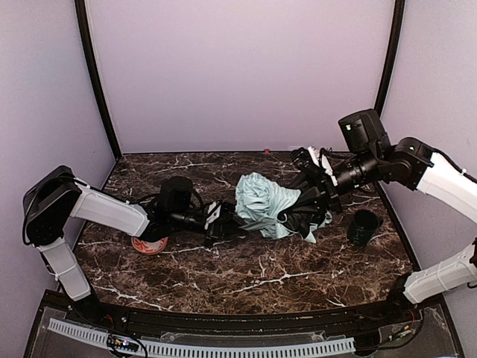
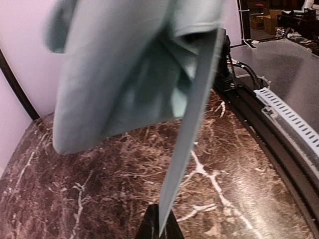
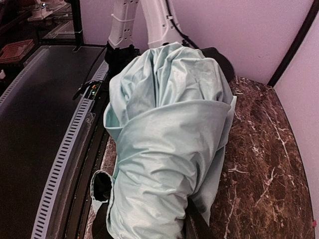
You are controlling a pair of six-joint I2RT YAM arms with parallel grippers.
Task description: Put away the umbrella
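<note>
Dark brown marble-pattern counter [image 1: 246, 276], arm bases at the near edge. White-and-black left arm [image 1: 112, 210] reaches in low from the left. A round red-and-white disc [image 1: 147, 246] lies on the counter just under its forearm. Left jaws fully closed, pinching a thin mint strap [image 2: 192, 124] that runs taut from the fingertips up to the fabric bundle. Pale mint-green folding umbrella [image 1: 261, 201], collapsed and bunched with black lining showing at its right end, is mid-counter between the two arms; resting on the counter or held just over it, can't tell. Dark green cylindrical cup [image 1: 364, 226] upright to the right of the umbrella, near but not touching. White-and-black right arm [image 1: 440, 175] comes in from the far right. Right jaws partly open, clamped around the umbrella's bunched right end; fabric fills the right wrist view. Plain lilac back wall [image 1: 238, 74] behind.
</note>
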